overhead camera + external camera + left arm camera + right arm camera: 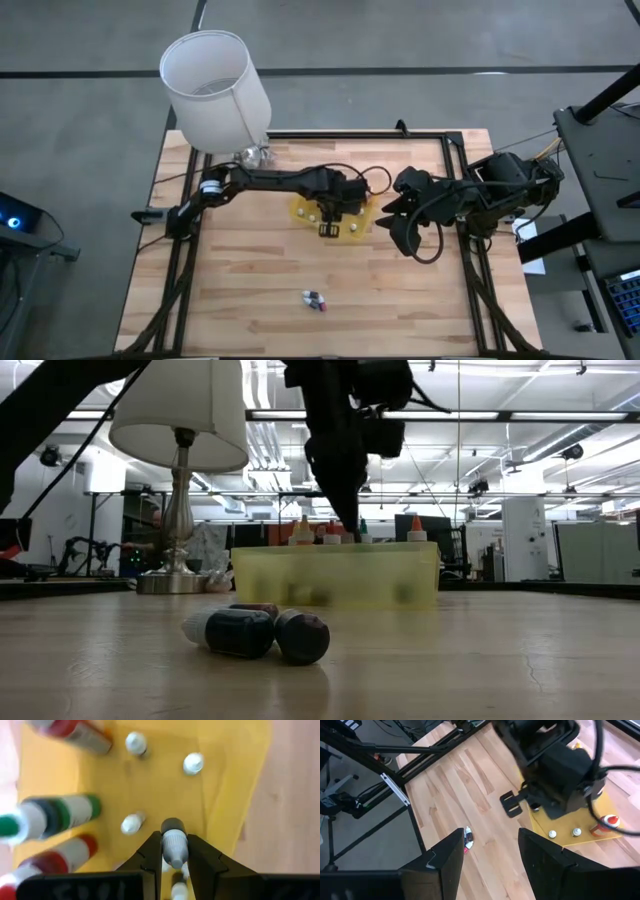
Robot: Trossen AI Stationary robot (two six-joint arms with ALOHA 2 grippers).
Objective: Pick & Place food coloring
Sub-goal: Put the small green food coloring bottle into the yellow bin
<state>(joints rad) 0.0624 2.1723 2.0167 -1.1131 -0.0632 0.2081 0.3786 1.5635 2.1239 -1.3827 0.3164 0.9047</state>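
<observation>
Vial (pixel 173 845) sits pinched in left hand (pixel 174 856) above yellow tray (pixel 235 795).

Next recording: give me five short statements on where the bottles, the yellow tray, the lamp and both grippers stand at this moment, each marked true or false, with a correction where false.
1. The left gripper is shut on a small grey-capped vial above the yellow plastic tray. True.
2. The right gripper holds a red bottle. False: its fingers stand open with nothing between them.
3. A few small vials lie on the wooden table, apart from the tray. True.
4. The white-shaded lamp stands inside the tray. False: it stands at the table's far left corner.
5. The tray holds no bottles. False: several bottles stand in it.
</observation>
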